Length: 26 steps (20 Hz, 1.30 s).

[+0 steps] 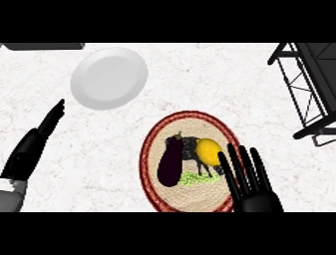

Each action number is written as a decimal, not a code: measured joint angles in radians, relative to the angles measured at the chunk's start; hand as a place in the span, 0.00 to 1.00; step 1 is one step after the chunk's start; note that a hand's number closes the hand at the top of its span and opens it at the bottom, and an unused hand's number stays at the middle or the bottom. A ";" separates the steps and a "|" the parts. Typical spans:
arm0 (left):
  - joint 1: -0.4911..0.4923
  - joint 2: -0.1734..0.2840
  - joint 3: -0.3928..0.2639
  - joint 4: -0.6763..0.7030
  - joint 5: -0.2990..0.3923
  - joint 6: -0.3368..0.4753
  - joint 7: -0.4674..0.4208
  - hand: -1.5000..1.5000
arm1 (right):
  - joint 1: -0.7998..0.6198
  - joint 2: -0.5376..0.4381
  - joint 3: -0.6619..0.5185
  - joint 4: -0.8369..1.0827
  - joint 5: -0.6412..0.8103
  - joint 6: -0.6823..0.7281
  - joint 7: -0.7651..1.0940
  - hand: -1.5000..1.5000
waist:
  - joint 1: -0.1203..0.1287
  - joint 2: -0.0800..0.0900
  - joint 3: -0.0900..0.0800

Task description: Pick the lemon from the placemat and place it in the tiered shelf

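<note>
A yellow lemon (pixel 209 151) lies on the round, red-rimmed placemat (pixel 160 137) near the counter's front. A dark purple eggplant (pixel 172 163) lies just left of it on the same mat. My right hand (pixel 250 184) is open, fingers straight and pointing up, its fingertips just right of the lemon and over the mat's right edge. My left hand (pixel 32 147) is open too, seen edge-on at the far left, away from the mat. The black wire tiered shelf (pixel 319 84) stands at the right edge of the counter.
A white plate (pixel 109 77) sits on the marble counter at the back left. A dark object (pixel 44 46) shows at the top left corner. Bare counter lies between the mat and the shelf.
</note>
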 measured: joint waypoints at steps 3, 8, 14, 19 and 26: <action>0.005 -0.003 0.001 -0.003 -0.007 -0.004 -0.006 0.50 | -0.010 0.054 0.093 -0.010 0.140 0.115 0.140 0.00 | 0.010 0.002 0.002; 0.007 -0.014 0.026 -0.007 -0.018 -0.035 -0.011 0.50 | -0.027 0.088 0.183 0.025 0.234 0.185 0.287 0.00 | 0.018 0.004 0.004; -0.010 -0.045 0.063 0.010 -0.054 -0.062 -0.009 0.50 | -0.062 0.097 0.210 0.101 0.263 0.159 0.365 0.00 | 0.020 0.003 0.003; -0.024 -0.069 0.087 0.027 -0.075 -0.079 -0.009 0.50 | -0.096 0.079 0.194 0.126 0.254 0.094 0.379 0.00 | 0.020 0.000 0.001; -0.020 -0.089 0.107 -0.007 -0.104 -0.101 0.019 0.50 | -0.139 0.078 0.181 0.162 0.260 0.042 0.403 0.00 | 0.021 -0.003 -0.001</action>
